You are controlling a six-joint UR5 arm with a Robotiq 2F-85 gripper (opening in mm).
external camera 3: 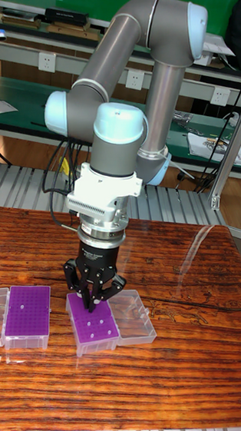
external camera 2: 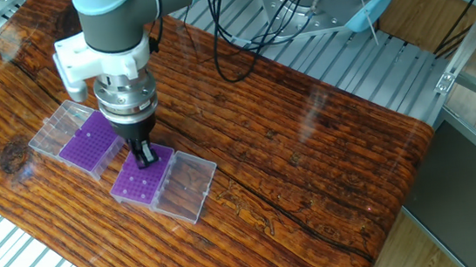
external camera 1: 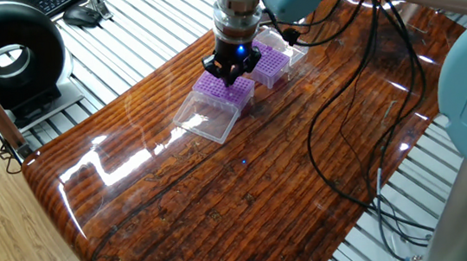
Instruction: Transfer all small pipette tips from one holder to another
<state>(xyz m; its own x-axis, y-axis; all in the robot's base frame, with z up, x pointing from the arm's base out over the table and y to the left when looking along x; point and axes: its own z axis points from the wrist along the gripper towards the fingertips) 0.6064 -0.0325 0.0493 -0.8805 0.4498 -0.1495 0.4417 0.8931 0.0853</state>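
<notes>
Black two-finger hand [external camera 2: 145,157] points down, fingers pressed nearly together, over the purple plastic tip box with clear open lid [external camera 2: 136,178], left of centre on the glossy wooden tabletop [external camera 2: 312,170]; whether it pinches anything is unclear. Small pale pipette tips [external camera 3: 96,326] dot this box.
</notes>
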